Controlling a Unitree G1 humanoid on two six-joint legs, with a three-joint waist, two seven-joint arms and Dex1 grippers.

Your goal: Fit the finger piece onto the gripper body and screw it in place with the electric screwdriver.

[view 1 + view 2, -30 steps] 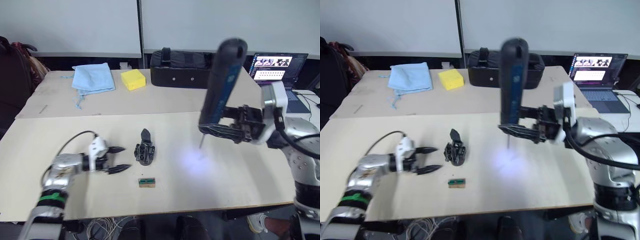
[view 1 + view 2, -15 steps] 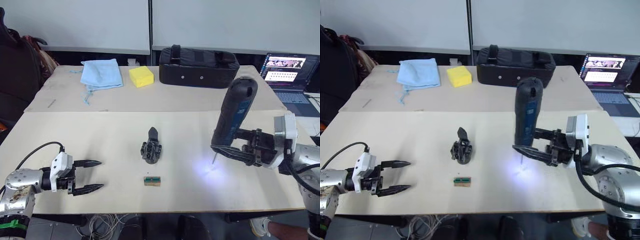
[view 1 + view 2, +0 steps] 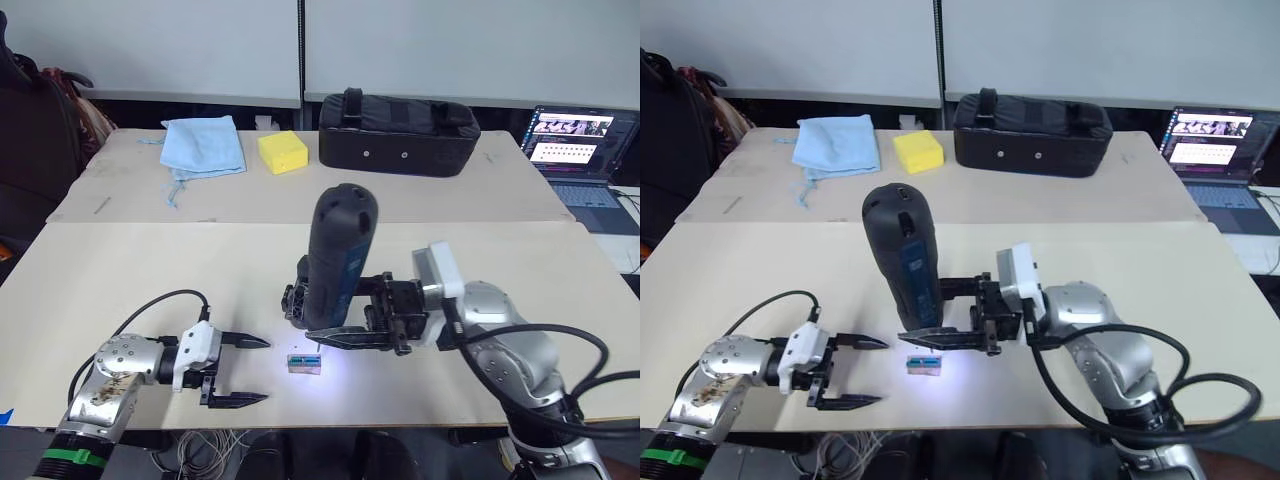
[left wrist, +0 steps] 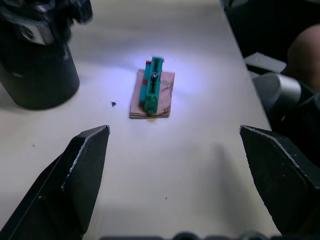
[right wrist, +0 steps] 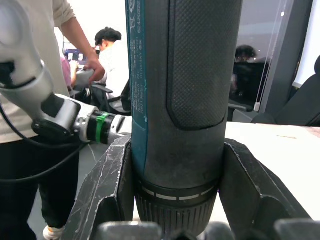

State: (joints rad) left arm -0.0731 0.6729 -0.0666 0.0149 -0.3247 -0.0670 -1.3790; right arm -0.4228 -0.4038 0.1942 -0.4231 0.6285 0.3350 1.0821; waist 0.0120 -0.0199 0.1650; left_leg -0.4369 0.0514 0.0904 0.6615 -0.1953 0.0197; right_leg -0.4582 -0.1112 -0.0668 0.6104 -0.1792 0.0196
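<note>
The electric screwdriver (image 3: pixel 337 255) is held upright by the right gripper (image 3: pixel 350 335), whose fingers (image 5: pixel 107 187) are clenched on both sides of its lower barrel. Its tip shows just below the fingers, and a bright spot of light is cast on the table (image 3: pixel 120 270) below it, on and around a small green-topped block (image 3: pixel 304 363). In the left wrist view this block (image 4: pixel 151 94) is seen lying flat on a small brown base, lit from above.

The gripper body (image 3: pixel 295 300) is seen only in part, just behind the screwdriver and near the block, standing on the table. Whether the finger piece is on it cannot be told, since most of the part is covered by the tool.

The left gripper (image 3: pixel 235 370) is low over the near edge of the table, to the left of the block. Its fingers (image 4: pixel 85 155) are spread wide and nothing is held between them; the block lies ahead of the gap, well apart from both tips.

On the far table a light blue cloth (image 3: pixel 204 146), a yellow sponge (image 3: pixel 282 152) and a closed black case (image 3: pixel 398 134) are placed in a row, and an open laptop (image 3: pixel 582 138) stands at the right. What is inside the case cannot be seen.
</note>
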